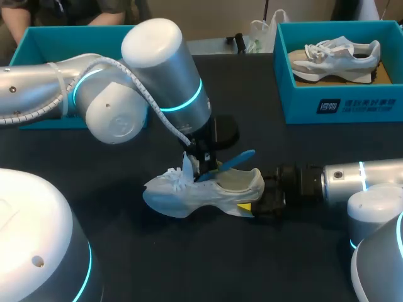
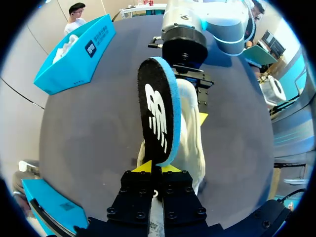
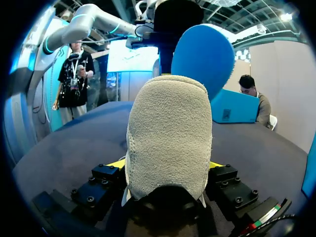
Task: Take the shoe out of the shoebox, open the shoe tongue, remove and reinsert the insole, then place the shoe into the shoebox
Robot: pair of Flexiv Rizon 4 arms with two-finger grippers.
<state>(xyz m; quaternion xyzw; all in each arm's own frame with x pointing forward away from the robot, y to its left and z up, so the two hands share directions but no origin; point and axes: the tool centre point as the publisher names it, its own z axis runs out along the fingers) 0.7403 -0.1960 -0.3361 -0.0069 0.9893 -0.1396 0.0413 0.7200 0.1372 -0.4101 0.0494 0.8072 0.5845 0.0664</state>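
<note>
My left gripper (image 1: 203, 165) is pinched together on one end of the blue insole (image 1: 236, 160), holding it tilted over the opening of the white shoe (image 1: 201, 192). The shoe lies mid-table (image 1: 113, 207), toe leftward. My right gripper (image 1: 261, 201) is clamped on its heel from both sides. The shoebox (image 1: 340, 104) stands well apart, far right, holding a second shoe (image 1: 334, 60).

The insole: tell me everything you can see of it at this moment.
The insole is a thin, foam-looking pad, black on one face with a white mark, bright blue on the other face and along its edge. It stands on edge over the opening of the shoe, slanting up toward the heel. The left claw is shut on its near end; the right claw grips the shoe's heel only. Whether its lower edge touches the shoe is unclear.
</note>
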